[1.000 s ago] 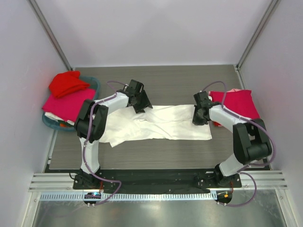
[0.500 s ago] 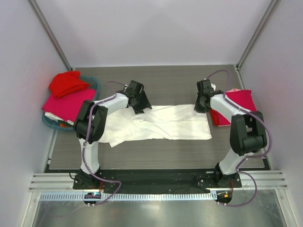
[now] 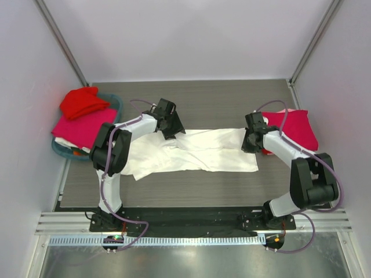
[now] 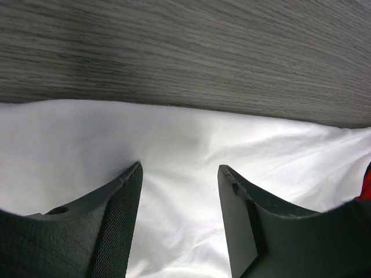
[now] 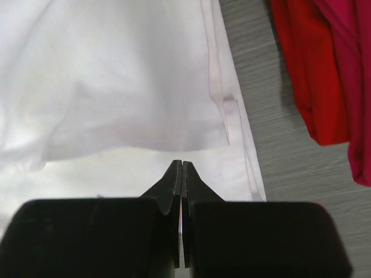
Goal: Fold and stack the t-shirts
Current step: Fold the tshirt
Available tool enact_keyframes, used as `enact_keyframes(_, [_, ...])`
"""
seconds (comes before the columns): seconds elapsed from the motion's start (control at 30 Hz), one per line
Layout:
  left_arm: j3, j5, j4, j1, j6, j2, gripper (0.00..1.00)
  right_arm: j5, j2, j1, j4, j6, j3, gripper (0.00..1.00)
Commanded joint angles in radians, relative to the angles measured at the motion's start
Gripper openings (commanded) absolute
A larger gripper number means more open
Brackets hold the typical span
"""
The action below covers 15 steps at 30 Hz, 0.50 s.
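A white t-shirt (image 3: 203, 150) lies spread and rumpled across the middle of the table. My left gripper (image 3: 174, 128) hovers at its far left edge. In the left wrist view this left gripper (image 4: 179, 168) is open, with only white cloth (image 4: 185, 139) under the gap. My right gripper (image 3: 250, 142) sits at the shirt's right edge. In the right wrist view this right gripper (image 5: 182, 163) is shut, tips low over the white cloth (image 5: 116, 87), just short of a folded-over layer. No cloth shows between its tips. A folded magenta t-shirt (image 3: 293, 130) lies on a red one (image 5: 307, 75) at the right.
A teal basket (image 3: 113, 101) at the far left holds a red t-shirt (image 3: 83, 102) and a magenta one (image 3: 81, 127). Grey walls close in the table on three sides. An aluminium rail (image 3: 185, 223) runs along the near edge by the arm bases.
My right gripper swung toward the far side, then came back down to the white shirt's right edge, and the shirt's far right corner now reaches further right. The left arm has stayed put.
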Motion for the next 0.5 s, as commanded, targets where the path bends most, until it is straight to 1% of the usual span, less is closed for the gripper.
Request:
enact_keyframes(0.0, [-0.021, -0.054, -0.099, 0.001, 0.043, 0.014, 0.58, -0.01, -0.096, -0.009, -0.013, 0.022, -0.027, 0.01])
enact_keyframes(0.17, [-0.024, -0.063, -0.096, -0.003, 0.048, -0.001, 0.59, -0.029, -0.1, -0.007, -0.013, 0.028, 0.027, 0.01])
enact_keyframes(0.23, [-0.018, -0.042, -0.093, -0.003, 0.07, -0.018, 0.6, -0.041, -0.084, -0.009, -0.008, 0.027, 0.054, 0.01])
enact_keyframes(0.3, [-0.024, -0.051, -0.107, -0.003, 0.078, -0.042, 0.6, -0.047, -0.049, -0.009, -0.012, 0.022, 0.099, 0.01])
enact_keyframes(0.4, [-0.057, -0.091, -0.131, -0.006, 0.092, -0.139, 0.6, -0.034, -0.012, -0.009, -0.011, 0.011, 0.122, 0.01])
enact_keyframes(0.47, [-0.065, -0.199, -0.197, -0.005, 0.119, -0.217, 0.62, -0.018, 0.018, -0.009, -0.006, 0.005, 0.123, 0.01])
